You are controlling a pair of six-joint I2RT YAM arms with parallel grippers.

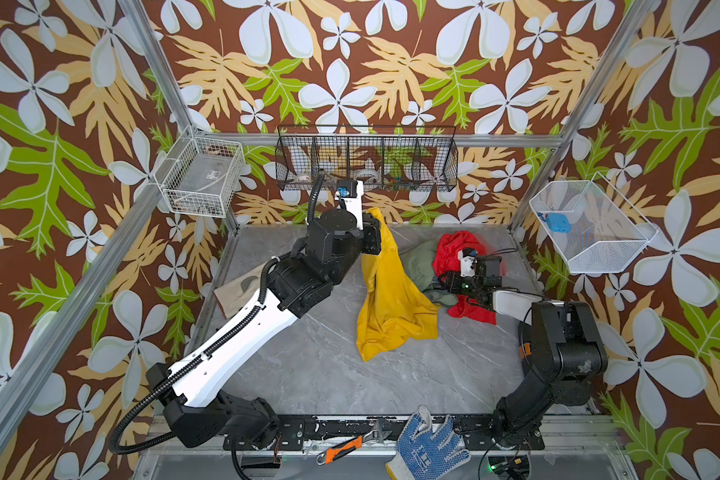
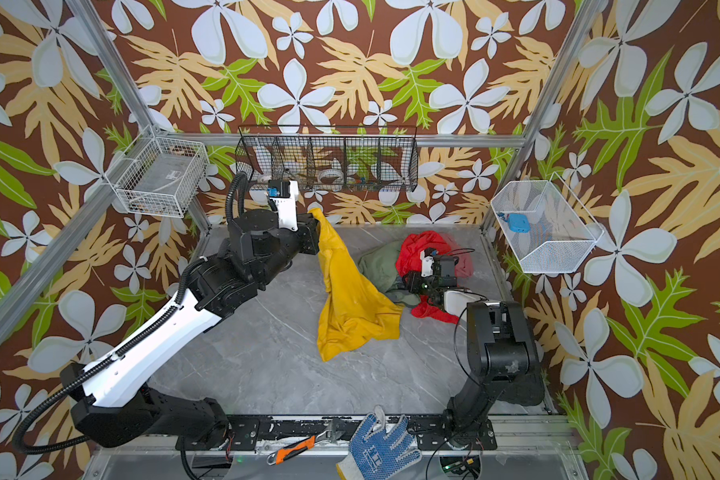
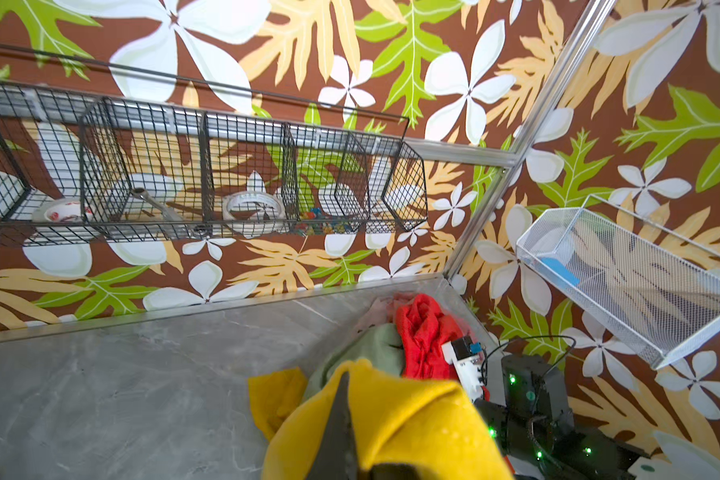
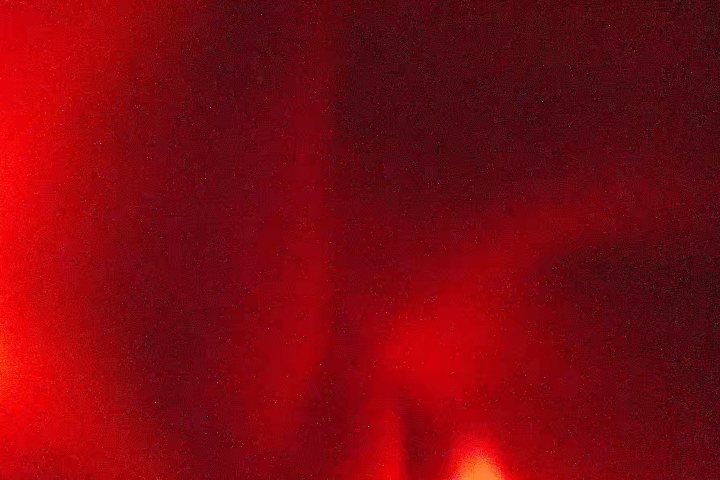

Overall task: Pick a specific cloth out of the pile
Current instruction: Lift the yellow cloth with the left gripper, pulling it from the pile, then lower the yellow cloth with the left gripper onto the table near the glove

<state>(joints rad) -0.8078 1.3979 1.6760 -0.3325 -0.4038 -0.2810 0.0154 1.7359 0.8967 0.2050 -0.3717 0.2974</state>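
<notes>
Grey marble tabletop point(image 1: 308, 365), floral-papered walls point(image 1: 350, 62) around. Left gripper point(image 1: 370, 220) clenched on top corner of mustard-yellow cloth point(image 1: 391, 299), raised, lower hem trailing on tabletop right against pile point(image 2: 385, 262) of red and olive-green fabrics. Right gripper point(image 1: 449, 284) pressed into red cloth point(image 1: 454, 249) there; fingers hidden, released or clenched impossible to tell.

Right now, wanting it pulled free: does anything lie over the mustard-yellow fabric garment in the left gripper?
Nothing visible does: the garment hangs from the left gripper, its lower side beside the olive-green cloth.
</notes>
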